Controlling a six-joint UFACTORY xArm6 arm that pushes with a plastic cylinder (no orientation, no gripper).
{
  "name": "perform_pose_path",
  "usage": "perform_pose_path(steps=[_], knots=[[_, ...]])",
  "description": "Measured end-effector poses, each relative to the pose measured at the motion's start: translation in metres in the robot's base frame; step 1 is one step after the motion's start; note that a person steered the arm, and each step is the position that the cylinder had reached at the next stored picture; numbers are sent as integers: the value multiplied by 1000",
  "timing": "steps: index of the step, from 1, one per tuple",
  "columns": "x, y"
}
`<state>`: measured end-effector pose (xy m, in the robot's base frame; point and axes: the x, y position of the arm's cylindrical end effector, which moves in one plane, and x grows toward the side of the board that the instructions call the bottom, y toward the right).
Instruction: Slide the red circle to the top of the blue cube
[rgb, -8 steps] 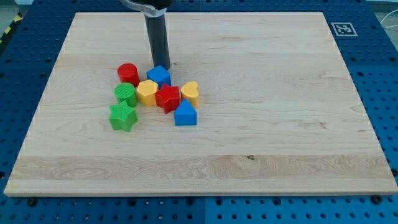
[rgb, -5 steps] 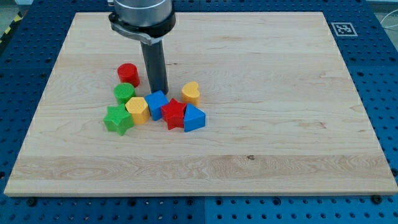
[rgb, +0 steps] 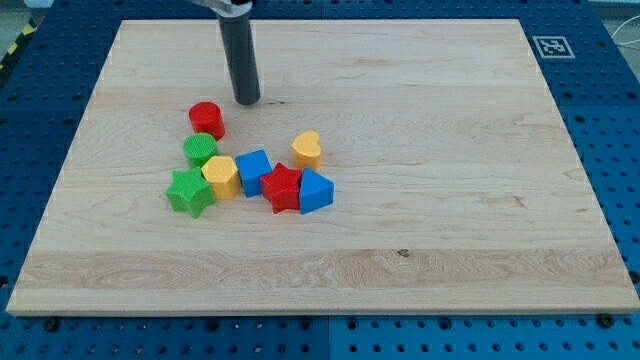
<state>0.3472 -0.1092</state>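
Note:
The red circle (rgb: 207, 119) sits on the wooden board (rgb: 430, 150) at the upper left of a cluster of blocks. The blue cube (rgb: 254, 171) lies below and right of it, in the middle of the cluster, apart from the red circle. My tip (rgb: 246, 101) rests on the board just up and right of the red circle, a small gap from it, and well above the blue cube.
A green circle (rgb: 201, 151), a green star (rgb: 190, 191) and a yellow block (rgb: 221, 176) lie left of the blue cube. A red star (rgb: 282, 187) and a blue block (rgb: 314, 191) lie to its right. A yellow heart (rgb: 307, 149) sits apart, upper right.
My tip pushed the blue cube down into the cluster, shifting the yellow block, red star, green star and blue block. It then drew back up to beside the red circle.

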Motion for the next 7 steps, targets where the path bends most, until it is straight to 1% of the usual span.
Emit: perform_pose_path(steps=[3,4,5,7], knots=[[-10,-80],[-6,-91],[10,-83],[47,-39]])
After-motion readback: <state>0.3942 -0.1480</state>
